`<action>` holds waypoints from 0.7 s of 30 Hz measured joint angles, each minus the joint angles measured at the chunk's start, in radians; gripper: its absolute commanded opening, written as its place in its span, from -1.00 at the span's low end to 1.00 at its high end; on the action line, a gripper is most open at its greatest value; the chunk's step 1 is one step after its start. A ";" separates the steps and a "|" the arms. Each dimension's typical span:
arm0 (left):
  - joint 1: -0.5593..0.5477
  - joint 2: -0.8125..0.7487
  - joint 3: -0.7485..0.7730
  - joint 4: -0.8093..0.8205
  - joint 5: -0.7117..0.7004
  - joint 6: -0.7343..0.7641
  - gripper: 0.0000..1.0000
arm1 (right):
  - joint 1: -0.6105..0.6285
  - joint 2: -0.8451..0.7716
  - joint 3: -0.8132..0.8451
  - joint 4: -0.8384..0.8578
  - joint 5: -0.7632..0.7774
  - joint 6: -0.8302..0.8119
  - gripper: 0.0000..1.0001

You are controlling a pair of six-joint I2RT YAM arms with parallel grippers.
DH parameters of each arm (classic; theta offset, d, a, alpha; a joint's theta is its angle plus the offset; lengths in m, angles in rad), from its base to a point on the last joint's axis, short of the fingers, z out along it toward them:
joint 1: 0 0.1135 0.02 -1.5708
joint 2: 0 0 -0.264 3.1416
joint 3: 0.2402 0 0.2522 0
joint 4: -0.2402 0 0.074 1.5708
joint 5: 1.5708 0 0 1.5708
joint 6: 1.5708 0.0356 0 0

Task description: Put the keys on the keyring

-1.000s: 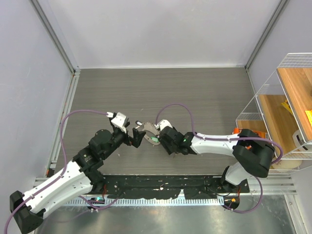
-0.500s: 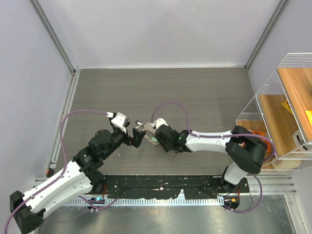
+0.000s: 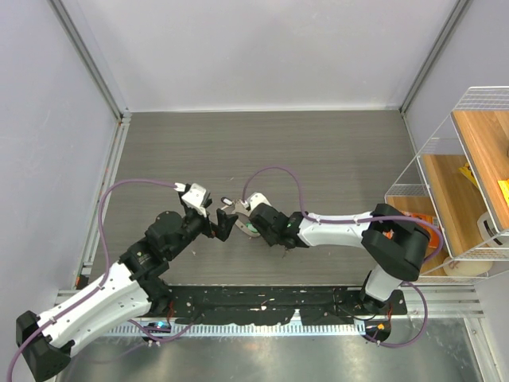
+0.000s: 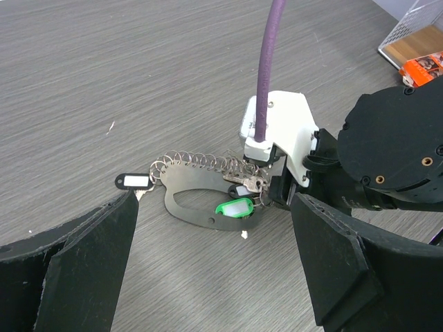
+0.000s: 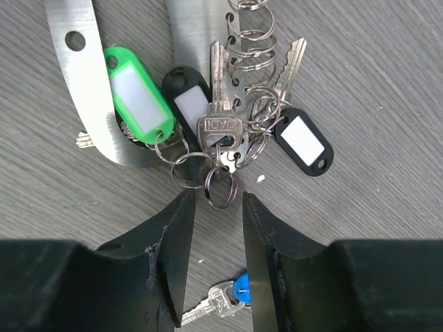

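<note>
The keyring [image 4: 197, 216] is a flat silvery oval loop lying on the table, with a chain of small split rings [image 4: 201, 162] along its top. It also shows in the top view [image 3: 237, 218]. A green-tagged key [image 5: 135, 93], two black-tagged keys [image 5: 190, 102] [image 5: 304, 142] and a bare silver key [image 5: 220, 104] hang in a bunch at its right end. Another black tag [image 4: 135, 181] lies at its left end. A blue-headed key [image 5: 232, 294] lies loose on the table under my right gripper. My right gripper [image 5: 217, 200] is narrowly open, its tips either side of a small split ring [image 5: 221, 188]. My left gripper [image 4: 212, 207] is wide open, high beside the keyring.
A wire shelf with wooden boards [image 3: 469, 159] stands at the right edge, with an orange packet [image 4: 426, 68] by it. A metal rail [image 3: 111, 159] runs along the left wall. A white crumb [image 4: 243, 235] lies beside the keyring.
My right arm has reached further left, bringing its gripper up against the bunch of keys. The left arm and the keyring have not moved.
</note>
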 measured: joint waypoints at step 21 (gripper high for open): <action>0.000 0.010 0.000 0.000 0.000 0.000 0.99 | -0.008 0.034 0.023 0.010 0.023 -0.028 -0.89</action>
